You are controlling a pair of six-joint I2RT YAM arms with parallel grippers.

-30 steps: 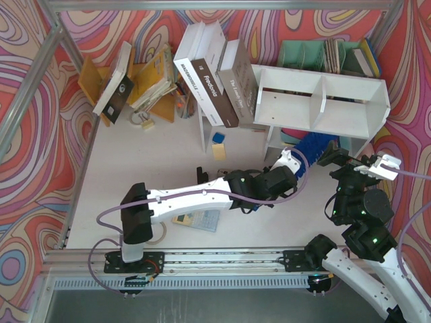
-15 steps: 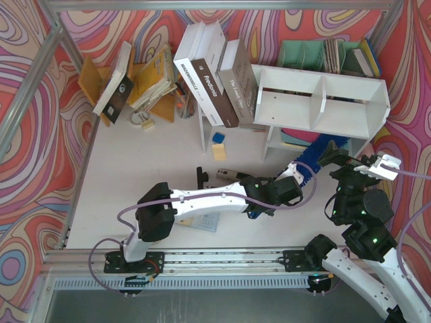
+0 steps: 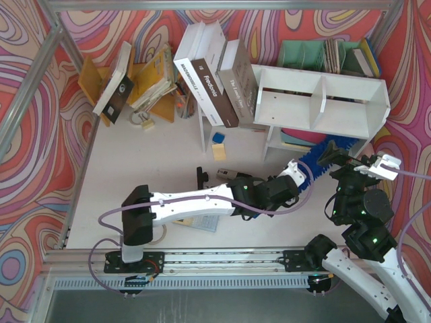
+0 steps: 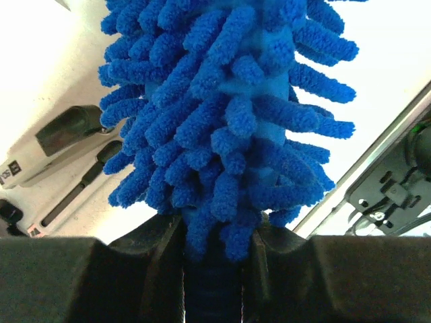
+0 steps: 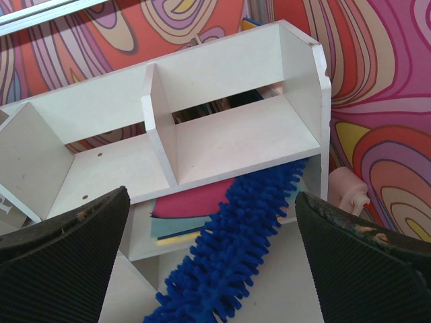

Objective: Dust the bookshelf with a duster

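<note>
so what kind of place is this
Most likely a staged robot test cell, not a real room: a metal frame hung with swirly patterned cloth walls it in, a robot mounting rail edges the table, and the bookshelf and books look like props.

There are two black-and-white robot arms, a left arm and a right arm. One wide white board bookshelf has two upper compartments. There is one fluffy royal-blue microfibre duster, one teal slotted file organizer and one orange wooden book rack. Three large thick books lean together.
</note>
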